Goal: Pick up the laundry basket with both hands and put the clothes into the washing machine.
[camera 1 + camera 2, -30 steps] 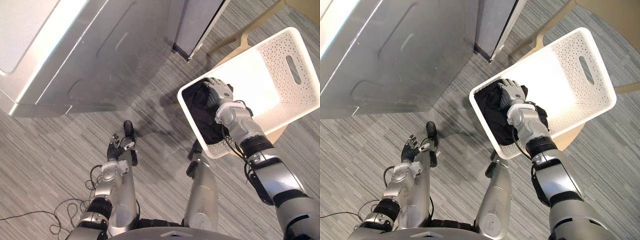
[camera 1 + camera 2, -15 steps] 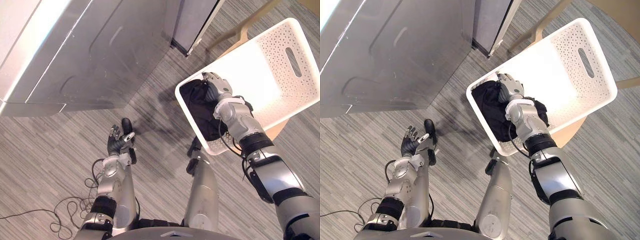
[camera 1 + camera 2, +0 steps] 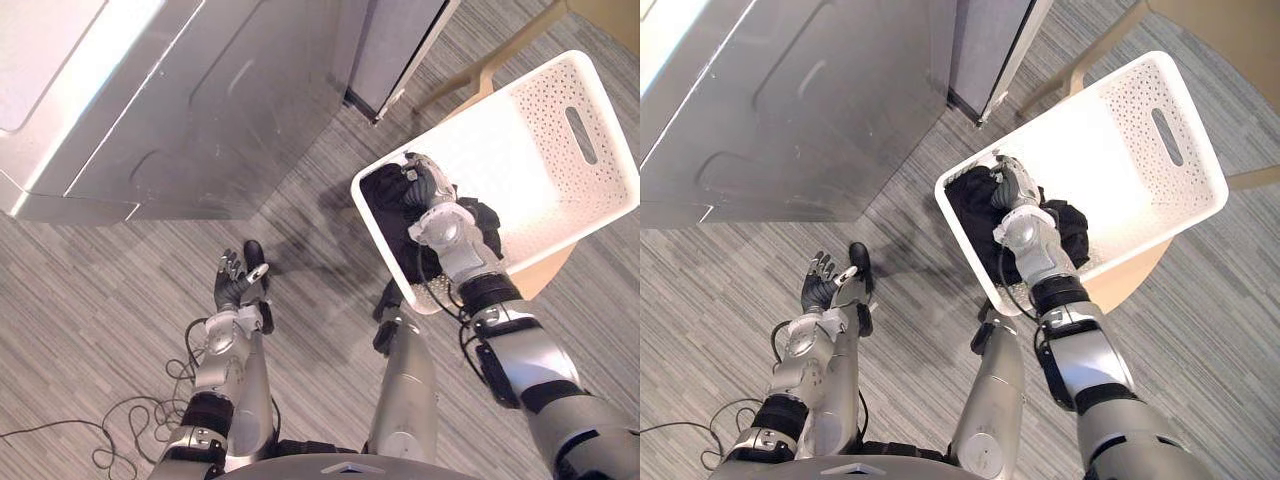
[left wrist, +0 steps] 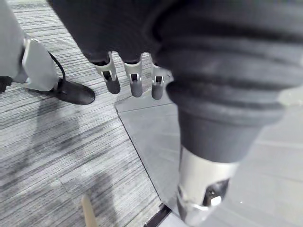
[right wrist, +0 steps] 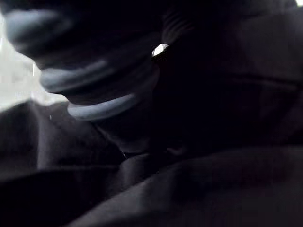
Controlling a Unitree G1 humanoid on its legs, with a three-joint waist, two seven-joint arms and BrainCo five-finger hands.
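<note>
A white perforated laundry basket (image 3: 535,115) sits tilted on a wooden chair at the right. Dark clothes (image 3: 388,208) are bunched in its near corner. My right hand (image 3: 425,186) is down inside that corner, with its fingers curled into the dark cloth. The right wrist view shows dark fabric (image 5: 199,179) pressed right up against the hand's cover. My left hand (image 3: 235,284) hovers over the floor at the lower left, palm inward, well away from the basket. Its fingers (image 4: 135,81) are straight and hold nothing. The silver washing machine (image 3: 180,110) stands at the upper left.
A grey upright panel (image 3: 392,45) stands between the machine and the basket. The pale wooden chair (image 3: 482,68) shows its legs beyond the basket and its seat edge (image 3: 548,272) below it. Striped grey floor (image 3: 90,290) lies open in front of the machine.
My right hand's fingers went from lying flat on the dark clothes to curling into them. My left hand rose a little and turned slightly, then stayed put.
</note>
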